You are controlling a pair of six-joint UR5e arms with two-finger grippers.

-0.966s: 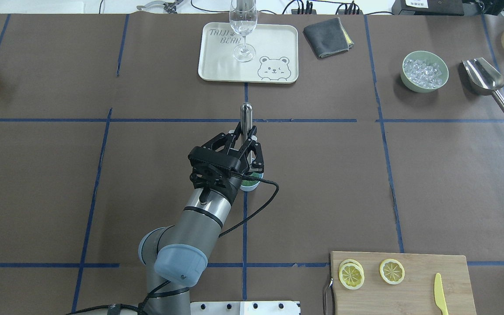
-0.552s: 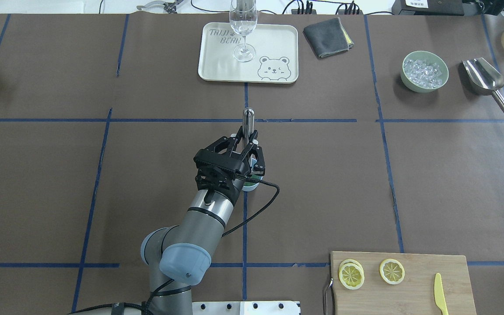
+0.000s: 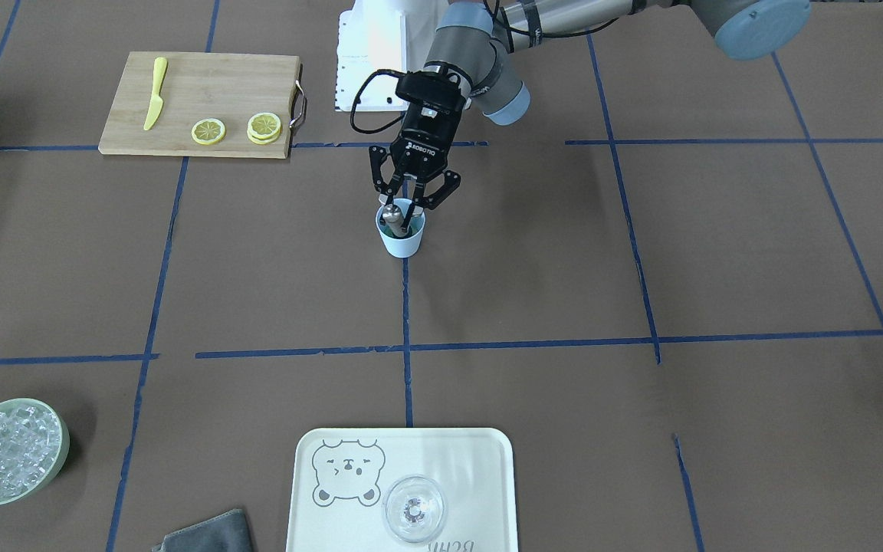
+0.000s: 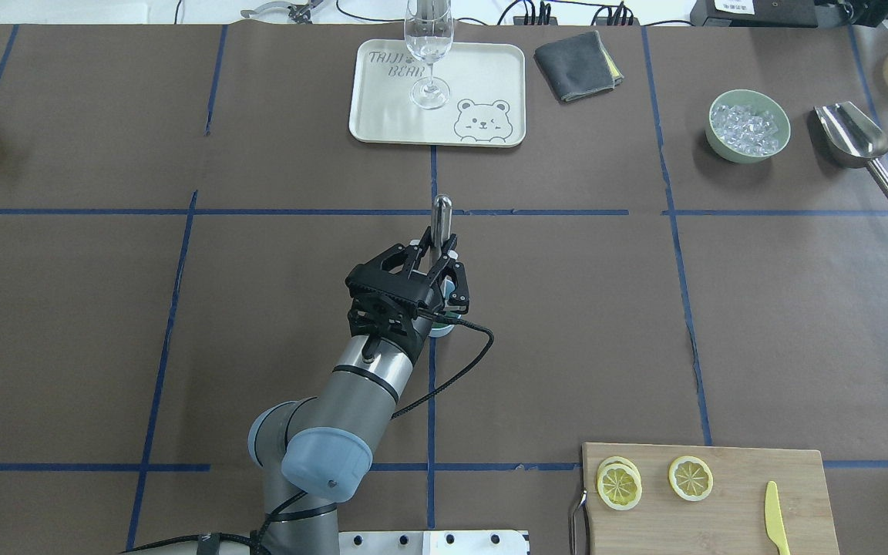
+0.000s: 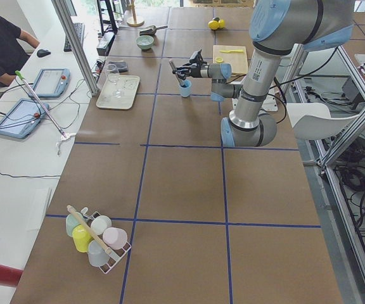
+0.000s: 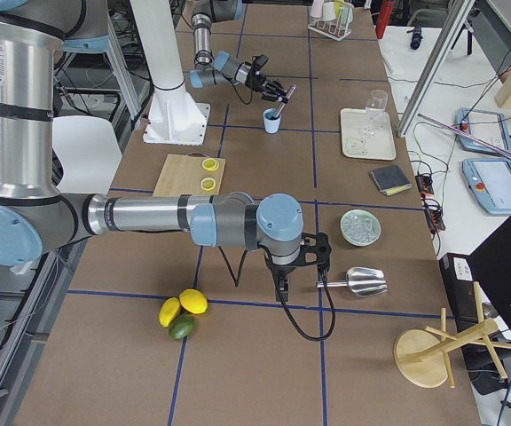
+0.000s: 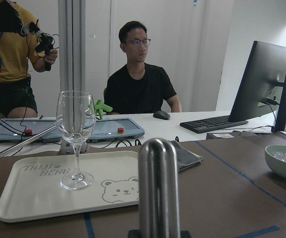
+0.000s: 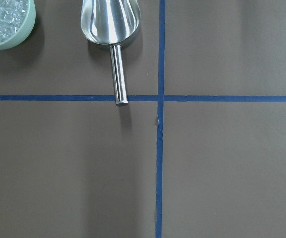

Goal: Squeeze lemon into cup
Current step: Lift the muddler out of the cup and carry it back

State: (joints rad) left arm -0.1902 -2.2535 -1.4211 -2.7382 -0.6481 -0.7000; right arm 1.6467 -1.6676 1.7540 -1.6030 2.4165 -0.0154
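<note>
Cup (image 3: 402, 239), standing near the middle of the tabletop, is receiving the lower end of a metal rod (image 4: 441, 217). The left gripper (image 3: 405, 211) is pinching that rod, its fingers drawn narrow around the shaft. The rod is leaning, its rounded top tipping toward the far edge, away from the robot. The gripper is hiding the cup's bottom, so I cannot tell whether any lemon is in there. The step looks like pressing down inside the cup.

To do it well, the grip should be holding firm so the smooth shaft is not slipping. The push should be going down the cup's centre, off the wall. Nothing is bracing this light cup, and a sideways shove is likely to tip it.

Outward, a lemon slice (image 4: 691, 478) and stacked slices (image 4: 619, 484) are lying on the cutting board (image 4: 721, 516) by its far edge, toward the left corner, well apart from the cup. The right gripper (image 6: 302, 259) is hanging near the scoop (image 6: 362, 282) at the right end. Its fingers are wide apart.
</note>
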